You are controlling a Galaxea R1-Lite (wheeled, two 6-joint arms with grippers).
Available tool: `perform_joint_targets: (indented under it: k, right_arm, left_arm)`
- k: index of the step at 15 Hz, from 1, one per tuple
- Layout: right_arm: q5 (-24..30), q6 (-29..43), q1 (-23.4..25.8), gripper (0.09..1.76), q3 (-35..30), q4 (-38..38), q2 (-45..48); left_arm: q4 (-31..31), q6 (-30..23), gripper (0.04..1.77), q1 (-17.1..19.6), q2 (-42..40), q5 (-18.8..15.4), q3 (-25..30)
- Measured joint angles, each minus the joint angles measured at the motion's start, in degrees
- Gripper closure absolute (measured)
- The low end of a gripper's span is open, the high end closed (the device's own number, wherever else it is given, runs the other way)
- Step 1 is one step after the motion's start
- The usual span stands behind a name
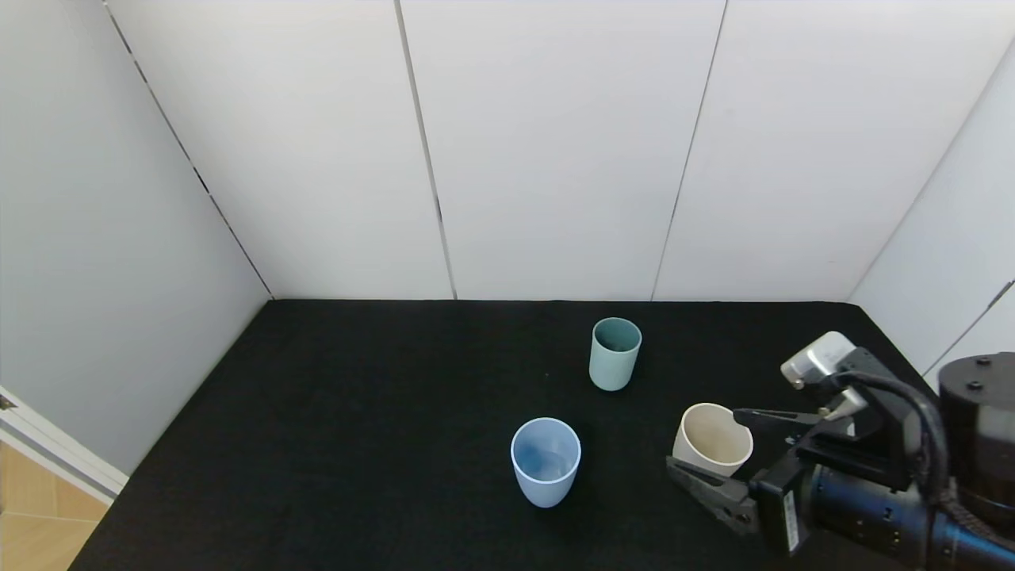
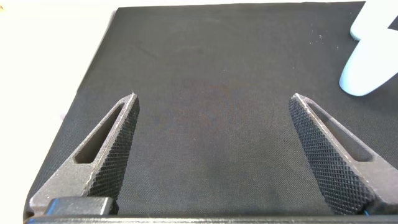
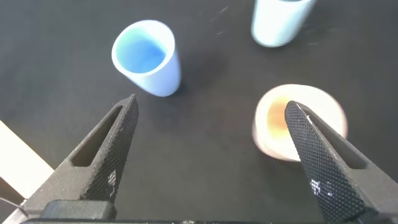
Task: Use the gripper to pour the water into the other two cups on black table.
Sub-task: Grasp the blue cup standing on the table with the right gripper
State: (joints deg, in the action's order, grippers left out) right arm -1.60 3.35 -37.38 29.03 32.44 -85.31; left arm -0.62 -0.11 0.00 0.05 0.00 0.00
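Three cups stand upright on the black table (image 1: 357, 444): a slim teal-green cup (image 1: 614, 354) at the back, a cream-beige cup (image 1: 711, 440) at the right, and a light blue cup (image 1: 545, 461) in front of the middle. My right gripper (image 1: 704, 440) is open and empty, raised over the cream cup. In the right wrist view the gripper (image 3: 211, 103) has one finger over the cream cup (image 3: 273, 134); the light blue cup (image 3: 148, 57) and the teal cup (image 3: 280, 22) lie beyond. Water is not clearly visible. My left gripper (image 2: 213, 97) is open over bare cloth.
White walls close the table at the back and both sides. The table's left edge (image 1: 170, 432) drops to a wooden floor. A pale cup (image 2: 367, 68) shows at the edge of the left wrist view. The left half of the table is bare cloth.
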Motion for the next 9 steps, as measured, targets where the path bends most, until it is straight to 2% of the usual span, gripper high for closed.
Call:
perform_joint_targets:
  k: [4,9]
  right_arm:
    - [-3.6,0.2,-5.3,0.14,0.0,9.7,-10.5]
    - [-4.0,0.1,-6.4,0.14,0.2,17.5,-20.6]
  left_arm:
    - [0.0,0.0,0.09,0.0,0.0,0.0,0.0]
    - [0.0,0.0,0.09,0.0,0.0,0.0,0.0]
